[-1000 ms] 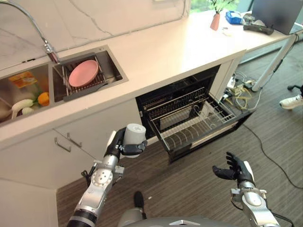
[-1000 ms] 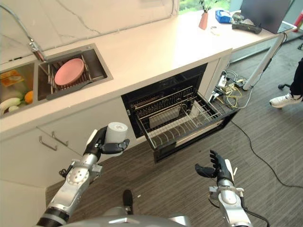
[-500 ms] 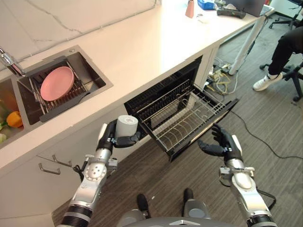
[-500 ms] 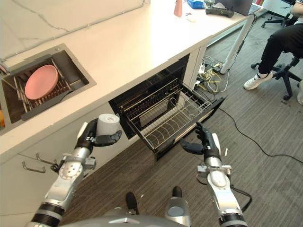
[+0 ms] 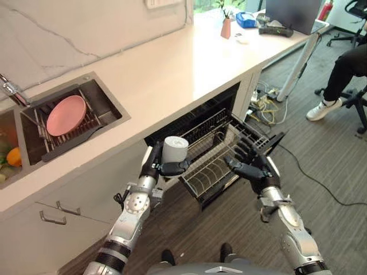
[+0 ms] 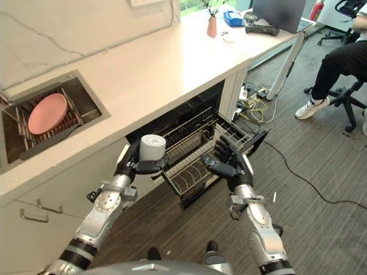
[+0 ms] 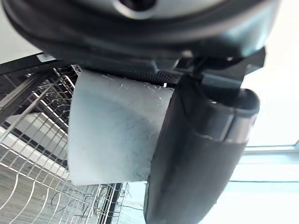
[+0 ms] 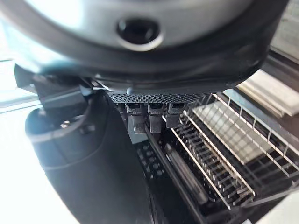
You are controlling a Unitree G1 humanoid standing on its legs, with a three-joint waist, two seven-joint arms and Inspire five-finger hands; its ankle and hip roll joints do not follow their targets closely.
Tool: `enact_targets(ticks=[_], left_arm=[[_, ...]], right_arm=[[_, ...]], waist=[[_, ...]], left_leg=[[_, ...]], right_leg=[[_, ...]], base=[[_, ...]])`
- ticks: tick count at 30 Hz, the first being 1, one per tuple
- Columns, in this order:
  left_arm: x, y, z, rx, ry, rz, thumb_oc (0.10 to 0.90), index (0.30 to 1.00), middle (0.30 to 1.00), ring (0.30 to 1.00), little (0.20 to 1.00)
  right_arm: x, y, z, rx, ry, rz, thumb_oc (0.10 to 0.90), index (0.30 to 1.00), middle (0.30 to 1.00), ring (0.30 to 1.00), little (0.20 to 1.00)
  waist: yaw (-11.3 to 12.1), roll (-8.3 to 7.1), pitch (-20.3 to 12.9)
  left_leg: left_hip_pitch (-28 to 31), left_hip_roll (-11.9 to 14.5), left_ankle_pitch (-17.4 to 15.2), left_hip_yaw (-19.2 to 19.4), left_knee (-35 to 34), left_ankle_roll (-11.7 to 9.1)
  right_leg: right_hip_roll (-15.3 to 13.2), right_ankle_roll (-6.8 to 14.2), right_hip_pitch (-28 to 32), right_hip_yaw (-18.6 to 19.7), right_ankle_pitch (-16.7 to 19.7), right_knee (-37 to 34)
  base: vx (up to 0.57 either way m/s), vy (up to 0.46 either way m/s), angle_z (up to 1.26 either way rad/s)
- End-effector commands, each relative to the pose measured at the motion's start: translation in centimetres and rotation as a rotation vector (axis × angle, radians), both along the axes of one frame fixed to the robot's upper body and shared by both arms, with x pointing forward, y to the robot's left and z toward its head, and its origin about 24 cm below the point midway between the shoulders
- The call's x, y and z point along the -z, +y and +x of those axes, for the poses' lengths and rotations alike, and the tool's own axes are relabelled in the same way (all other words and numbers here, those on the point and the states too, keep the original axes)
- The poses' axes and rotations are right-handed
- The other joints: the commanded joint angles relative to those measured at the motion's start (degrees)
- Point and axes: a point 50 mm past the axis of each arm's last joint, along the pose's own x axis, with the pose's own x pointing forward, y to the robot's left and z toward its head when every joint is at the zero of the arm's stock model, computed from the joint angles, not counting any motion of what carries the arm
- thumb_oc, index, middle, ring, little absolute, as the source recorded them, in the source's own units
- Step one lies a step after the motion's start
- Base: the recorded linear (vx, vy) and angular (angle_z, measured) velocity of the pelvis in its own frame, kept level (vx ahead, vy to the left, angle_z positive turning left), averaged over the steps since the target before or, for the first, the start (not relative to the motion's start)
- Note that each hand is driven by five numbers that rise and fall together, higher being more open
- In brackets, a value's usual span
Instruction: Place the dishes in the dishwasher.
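The left hand (image 5: 156,166) has its fingers and thumb wrapped round a pale grey cup (image 5: 174,150), holding it upside down near the centre of the frame, just left of the pulled-out dishwasher rack (image 5: 221,166). The left wrist view confirms the hold, with the thumb (image 7: 196,154) lying along the cup's side and the wire rack showing past it. The right hand (image 6: 229,163) sits centre-right, fingers spread and relaxed, holding nothing, over the front edge of the rack. Whether it touches the wires I cannot tell.

The step in hand looks like passing the cup to the right hand. Only this 1 item is on its way; a pink plate (image 5: 66,107) sits in the sink (image 5: 112,100) at the upper left, so the task seems to be at an early stage.

After the handover, the cup should probably travel to the right over the rack's near rim before it is lowered, with enough height that its base does not catch the wires. Keeping it mouth-down would suit a dishwasher, and that needs no wrist roll that could loosen the grip. A flat stretch of wire, clear of the curved plate tines at the front, looks the safer spot. The left hand could then steady the rack so it does not slide inward. The right fingers should let go only once the cup rests.
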Motion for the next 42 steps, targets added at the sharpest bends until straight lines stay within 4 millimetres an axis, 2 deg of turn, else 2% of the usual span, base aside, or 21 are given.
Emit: enact_targets(ticks=[1, 3, 7, 9, 14, 16, 24, 26, 34, 42], left_arm=[[-5.8, -1.3, 4.1, 0.002, -0.301, 0.056, 0.400, 0.300, 0.300, 0.300, 0.300], [-7.1, -2.8, 5.7, -0.014, -0.358, 0.143, 0.400, 0.300, 0.300, 0.300, 0.300], [-8.0, -3.9, 6.7, -0.060, -0.412, 0.245, 0.400, 0.300, 0.300, 0.300, 0.300], [-8.4, -5.2, 7.4, -0.070, -0.447, 0.330, 0.400, 0.300, 0.300, 0.300, 0.300], [-8.7, -6.5, 7.8, -0.063, -0.472, 0.372, 0.400, 0.300, 0.300, 0.300, 0.300], [-8.6, -7.6, 7.8, -0.044, -0.477, 0.397, 0.400, 0.300, 0.300, 0.300, 0.300], [-8.2, -9.4, 7.4, -0.015, -0.480, 0.406, 0.400, 0.300, 0.300, 0.300, 0.300], [-8.4, -10.3, 7.4, -0.004, -0.488, 0.409, 0.400, 0.300, 0.300, 0.300, 0.300], [-8.5, -11.2, 7.6, -0.016, -0.503, 0.451, 0.400, 0.300, 0.300, 0.300, 0.300], [-8.3, -12.4, 7.0, 0.008, -0.520, 0.449, 0.400, 0.300, 0.300, 0.300, 0.300]], right_arm=[[-5.1, 1.2, 1.6, -0.030, -0.257, 0.132, 0.800, 0.900, 0.900, 0.900, 0.900], [-6.1, 2.3, 2.0, -0.058, -0.282, 0.200, 0.800, 0.900, 0.900, 0.900, 0.900], [-7.3, 3.3, 2.7, -0.053, -0.302, 0.237, 0.800, 0.900, 0.900, 0.900, 0.900], [-8.8, 4.4, 3.4, -0.067, -0.351, 0.239, 0.800, 0.900, 0.900, 0.900, 0.900], [-10.0, 5.4, 4.1, -0.074, -0.390, 0.237, 0.800, 0.900, 0.900, 0.900, 0.900], [-10.3, 6.4, 4.4, -0.081, -0.394, 0.238, 0.800, 0.900, 0.900, 0.900, 0.900], [-10.0, 8.4, 5.0, -0.053, -0.351, 0.267, 0.800, 0.900, 0.900, 0.900, 0.900], [-9.7, 9.7, 5.7, -0.033, -0.309, 0.276, 0.800, 0.900, 0.900, 0.900, 0.900], [-8.8, 11.2, 5.8, 0.036, -0.228, 0.273, 0.800, 0.900, 0.900, 0.900, 0.900], [-7.0, 12.9, 6.3, 0.105, -0.115, 0.277, 0.800, 0.900, 0.900, 0.900, 0.900]], waist=[[-0.56, -3.16, -3.82], [-1.56, -2.59, -3.98], [-2.14, -2.22, -3.86], [-2.55, -1.70, -3.91], [-2.58, -1.40, -3.76], [-2.47, -1.21, -3.61], [-1.84, -1.08, -3.58], [-1.32, -1.24, -3.45], [-0.88, -1.34, -3.42], [0.22, -1.51, -3.50]], left_leg=[[4.77, -0.85, -4.29, 0.38, 0.29, -1.65], [4.71, -0.59, -4.04, 0.97, 0.29, -1.97], [4.34, -0.62, -4.01, 1.45, 0.29, -1.99], [4.19, -0.78, -4.05, 1.84, 0.29, -1.97], [4.11, -0.97, -4.09, 1.54, 0.29, -1.84], [4.00, -1.05, -4.21, 1.01, 0.29, -1.74], [3.81, -1.46, -4.52, -0.15, 0.29, -1.39], [3.75, -1.72, -4.72, -0.73, 0.29, -1.24], [3.57, -2.03, -4.81, -1.46, 0.29, -1.06], [3.62, -2.42, -5.07, -2.02, 0.29, -0.79]], right_leg=[[-2.19, 4.88, -1.20, 2.33, -1.41, 0.76], [-2.00, 4.85, -1.54, 2.64, -1.38, 0.76], [-2.05, 4.87, -2.00, 3.25, -0.97, 0.76], [-2.01, 4.82, -2.19, 3.70, -0.82, 0.76], [-2.03, 4.72, -2.05, 3.81, -0.63, 0.76], [-2.13, 4.58, -1.75, 3.78, -0.65, 0.76], [-2.30, 4.34, -1.07, 3.47, -0.49, 0.76], [-2.52, 4.35, -0.77, 3.40, -0.27, 0.79], [-2.73, 4.29, -0.55, 3.17, -0.04, 1.00], [-3.12, 4.32, -0.18, 2.73, 0.28, 1.07]], base=[[0.07, -0.087, -0.04], [0.05, -0.079, -0.09], [0.01, -0.033, -0.12], [0.02, -0.008, -0.14], [0.01, -0.001, -0.07], [0.02, 0.008, -0.05], [0.01, 0.013, 0.08], [-0.01, 0.036, 0.05], [-0.01, 0.016, 0.04], [-0.01, 0.015, 0.03]])
